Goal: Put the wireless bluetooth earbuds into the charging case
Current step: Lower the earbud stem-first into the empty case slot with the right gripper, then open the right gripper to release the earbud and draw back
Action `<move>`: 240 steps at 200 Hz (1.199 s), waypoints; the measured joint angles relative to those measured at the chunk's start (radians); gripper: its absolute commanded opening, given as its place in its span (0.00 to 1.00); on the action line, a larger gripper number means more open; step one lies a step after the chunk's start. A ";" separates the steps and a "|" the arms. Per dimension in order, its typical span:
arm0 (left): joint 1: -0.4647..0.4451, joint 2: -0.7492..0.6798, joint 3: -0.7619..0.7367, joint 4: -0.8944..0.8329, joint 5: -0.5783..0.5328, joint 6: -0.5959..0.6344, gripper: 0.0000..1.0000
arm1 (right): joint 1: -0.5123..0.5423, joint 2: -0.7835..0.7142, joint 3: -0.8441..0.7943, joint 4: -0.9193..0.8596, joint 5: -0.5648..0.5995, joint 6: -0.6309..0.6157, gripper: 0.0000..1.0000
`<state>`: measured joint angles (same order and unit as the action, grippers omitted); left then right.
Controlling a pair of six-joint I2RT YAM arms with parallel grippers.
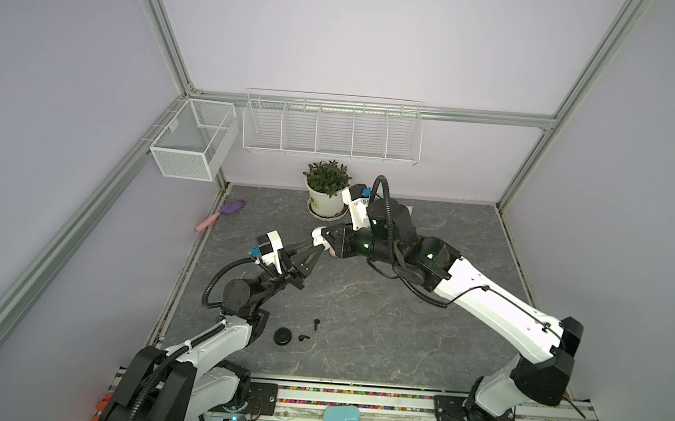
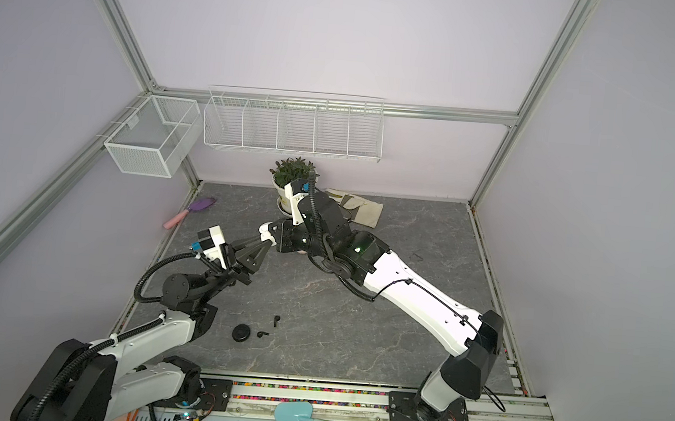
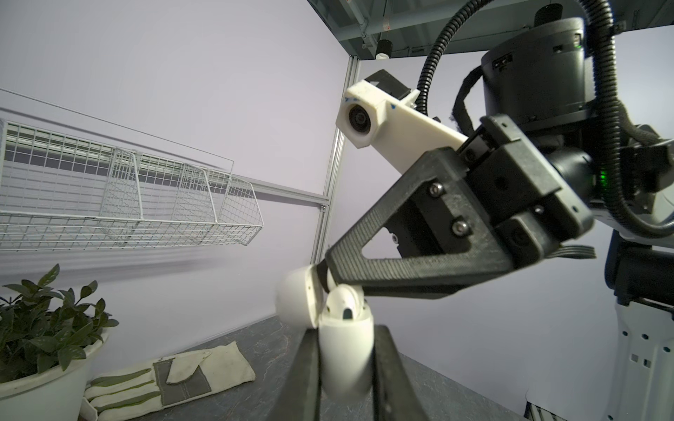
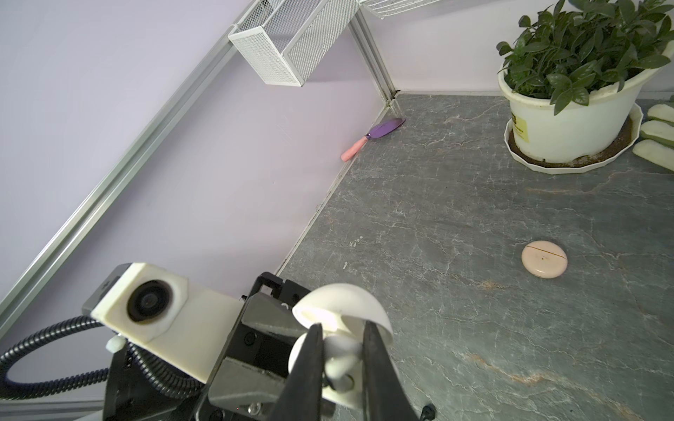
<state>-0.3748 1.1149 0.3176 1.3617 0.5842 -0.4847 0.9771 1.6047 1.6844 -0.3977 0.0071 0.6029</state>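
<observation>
Well short of the plant (image 1: 328, 177), a shut black case (image 1: 284, 336) and two black earbuds (image 1: 315, 323) wait on the desk (image 1: 400, 329), undone. Near the plant, my left end effector (image 3: 346, 364) clamps the open white case (image 3: 346, 335). My right end effector (image 4: 343, 339) pinches a white earbud (image 4: 337, 364) at the case's mouth, seemingly half-seated.

No readable text is turning up anywhere. In a top view, just above the frame's middle, a yellow sticker (image 1: 314, 203) is sitting on the white plant pot (image 1: 327, 207), its dark print blurring beyond reading. A small label (image 3: 502, 61) on the black motor housing (image 3: 536, 80) is smearing into specks.
</observation>
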 measured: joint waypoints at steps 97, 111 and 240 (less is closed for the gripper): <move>0.000 0.000 0.000 0.000 -0.001 0.000 0.00 | 0.002 0.000 0.000 0.000 0.018 -0.002 0.25; 0.000 -0.001 0.000 0.000 -0.003 0.000 0.00 | 0.003 0.000 0.000 0.000 0.023 -0.004 0.30; 0.000 -0.051 -0.012 -0.026 0.002 -0.005 0.00 | -0.101 -0.026 0.051 -0.080 -0.168 -0.220 0.70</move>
<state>-0.3748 1.0634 0.3054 1.3354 0.5858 -0.4896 0.8761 1.5784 1.7359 -0.4774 -0.1608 0.3828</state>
